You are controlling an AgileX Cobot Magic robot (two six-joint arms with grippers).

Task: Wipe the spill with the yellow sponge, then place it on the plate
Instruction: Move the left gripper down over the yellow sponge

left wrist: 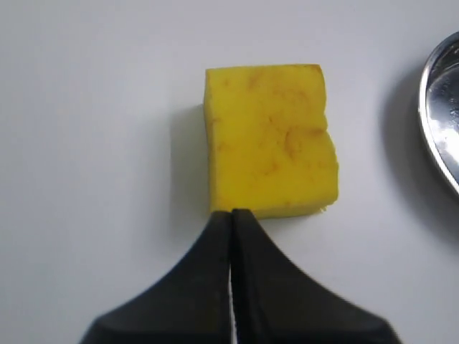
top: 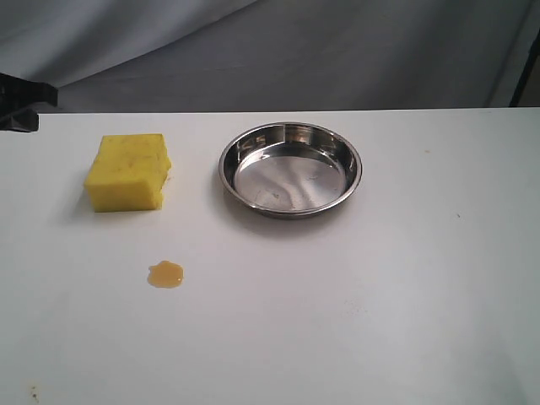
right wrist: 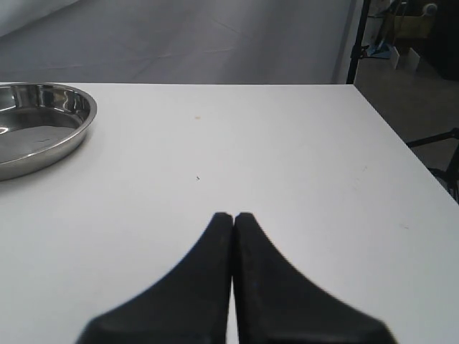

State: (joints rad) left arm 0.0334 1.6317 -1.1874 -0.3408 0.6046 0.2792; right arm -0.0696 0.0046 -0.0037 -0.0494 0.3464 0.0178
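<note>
The yellow sponge lies on the white table at the left, also filling the middle of the left wrist view as the yellow sponge. The amber spill sits on the table in front of it, a short way apart. The steel plate stands empty to the sponge's right; its rim shows as the plate and the plate. My left gripper is shut, empty, its tips high above the table, clear of the sponge. My right gripper is shut and empty over bare table, away from the plate.
A dark part of the left arm shows at the exterior view's left edge. The white table ends at a grey backdrop behind. In the right wrist view the table's edge drops off beside a black stand.
</note>
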